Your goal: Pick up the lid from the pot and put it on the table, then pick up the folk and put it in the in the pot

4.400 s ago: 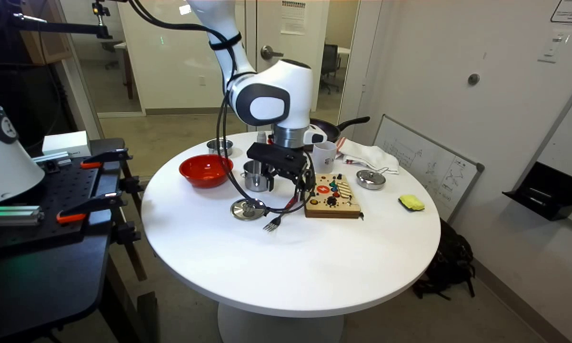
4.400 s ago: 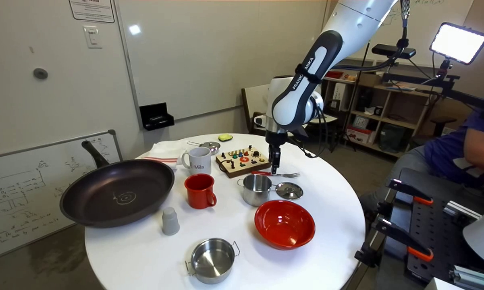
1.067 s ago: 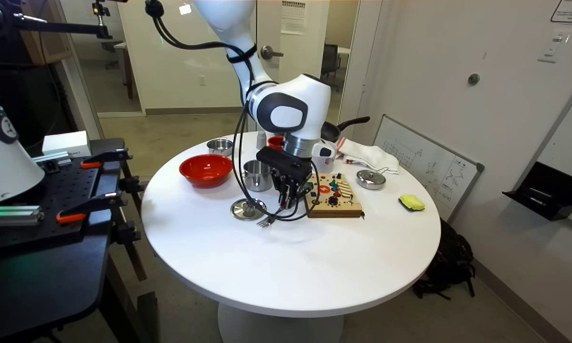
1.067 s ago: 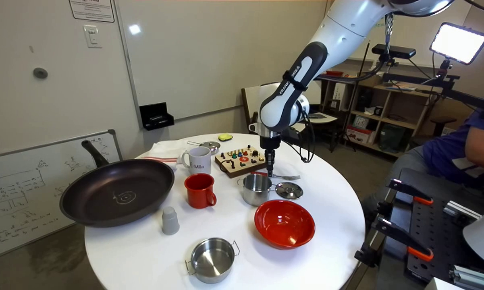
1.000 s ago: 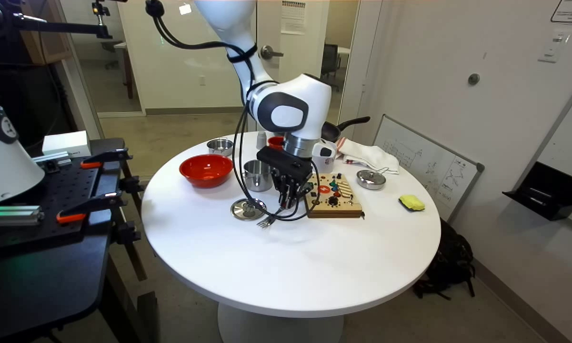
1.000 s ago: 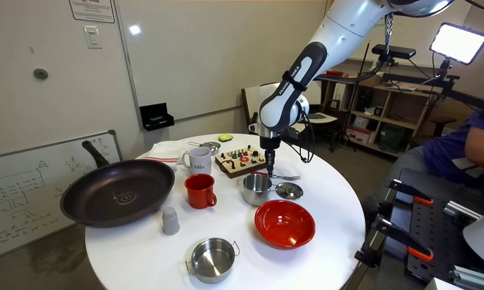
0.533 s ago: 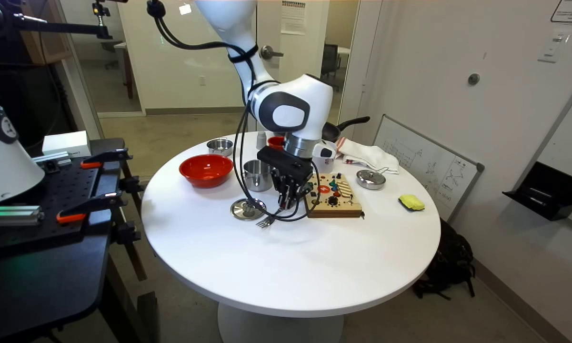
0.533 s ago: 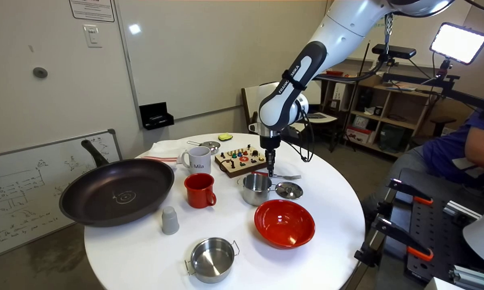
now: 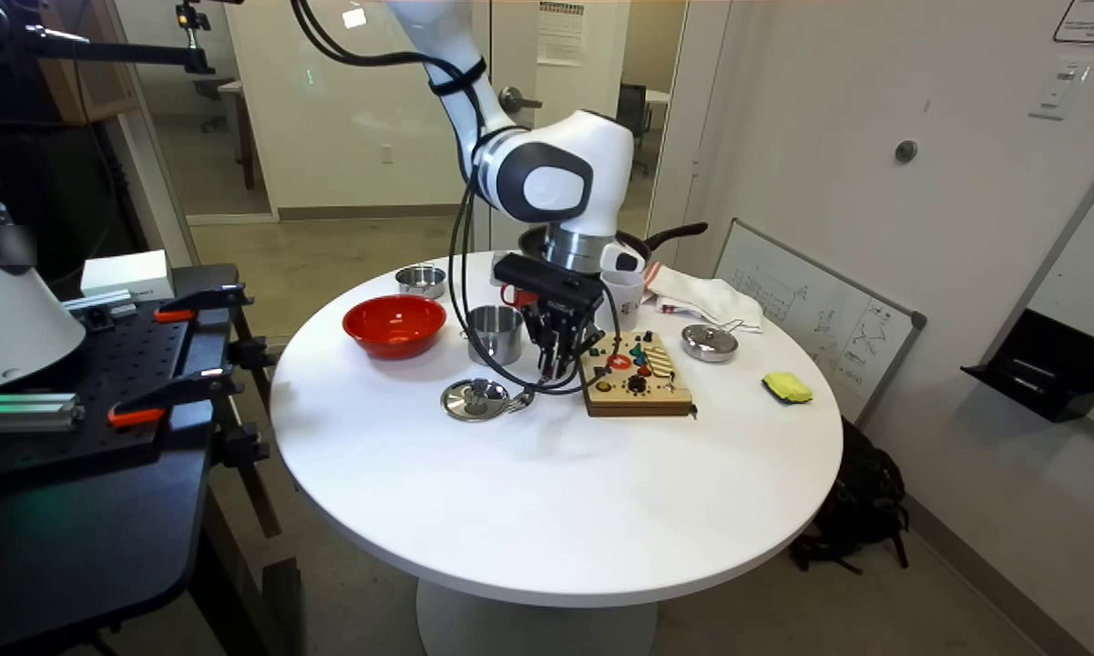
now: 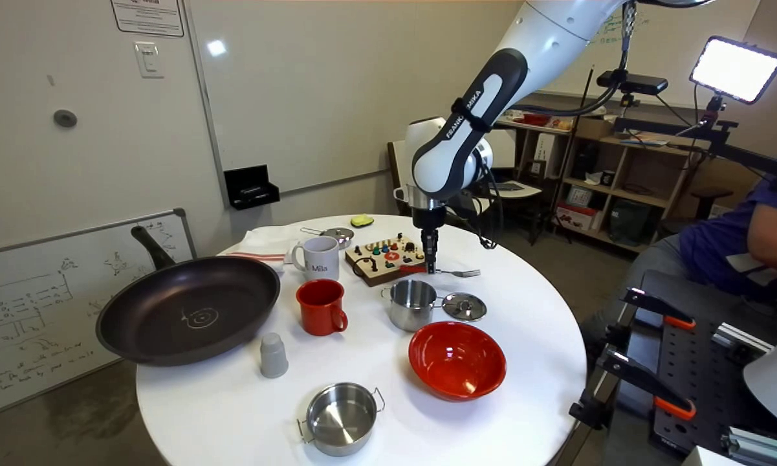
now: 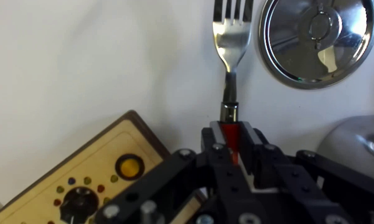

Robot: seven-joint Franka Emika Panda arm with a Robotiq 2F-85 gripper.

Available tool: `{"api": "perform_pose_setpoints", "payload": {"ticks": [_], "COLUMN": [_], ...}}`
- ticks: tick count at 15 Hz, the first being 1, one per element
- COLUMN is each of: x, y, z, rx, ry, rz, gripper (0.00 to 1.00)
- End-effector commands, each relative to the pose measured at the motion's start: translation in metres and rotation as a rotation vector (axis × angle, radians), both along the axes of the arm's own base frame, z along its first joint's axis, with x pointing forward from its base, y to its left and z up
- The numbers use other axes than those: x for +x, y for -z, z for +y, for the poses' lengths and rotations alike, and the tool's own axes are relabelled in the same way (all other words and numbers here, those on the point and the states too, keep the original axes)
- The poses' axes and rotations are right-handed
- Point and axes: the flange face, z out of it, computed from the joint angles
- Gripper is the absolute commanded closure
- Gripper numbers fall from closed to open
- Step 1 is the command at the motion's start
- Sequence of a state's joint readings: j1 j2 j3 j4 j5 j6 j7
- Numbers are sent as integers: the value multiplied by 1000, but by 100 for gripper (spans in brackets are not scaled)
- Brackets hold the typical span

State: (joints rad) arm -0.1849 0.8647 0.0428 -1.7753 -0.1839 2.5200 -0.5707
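Observation:
My gripper is shut on the red handle of the fork, whose silvery tines point away from the jaws. In both exterior views the fork appears raised slightly above the white table. The round silvery lid lies flat on the table beside the pot, knob up; in the wrist view the lid is right of the tines. Uncovered and upright, the steel pot stands close to my gripper. Only part of the pot shows at the wrist view's right edge.
A wooden knob board sits right by the gripper, partly under the fork's handle in an exterior view. Around the pot are a red bowl, a red mug and a white mug. Farther off lie a frying pan and a shallow steel bowl.
Over the last half second the arm has risen, and the fork has come up with it. Several seconds ago the jaws stood apart over the fork on the table. Lid and pot have stayed put.

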Motion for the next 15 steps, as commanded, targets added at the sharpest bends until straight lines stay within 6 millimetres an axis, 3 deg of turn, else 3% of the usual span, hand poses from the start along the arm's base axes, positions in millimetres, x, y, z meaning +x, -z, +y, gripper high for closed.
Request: {"api": "perform_pose_setpoints", "payload": {"ticks": [1, 4, 8, 15], "x": [-12, -16, -26, -43], "y": [-44, -66, -81, -73], "z": [13, 22, 35, 74], "rx": [-73, -119, -177, -302], "ry": [-18, -27, -76, -307], "rz": [8, 23, 68, 198], "gripper": [93, 93, 93, 93]}}
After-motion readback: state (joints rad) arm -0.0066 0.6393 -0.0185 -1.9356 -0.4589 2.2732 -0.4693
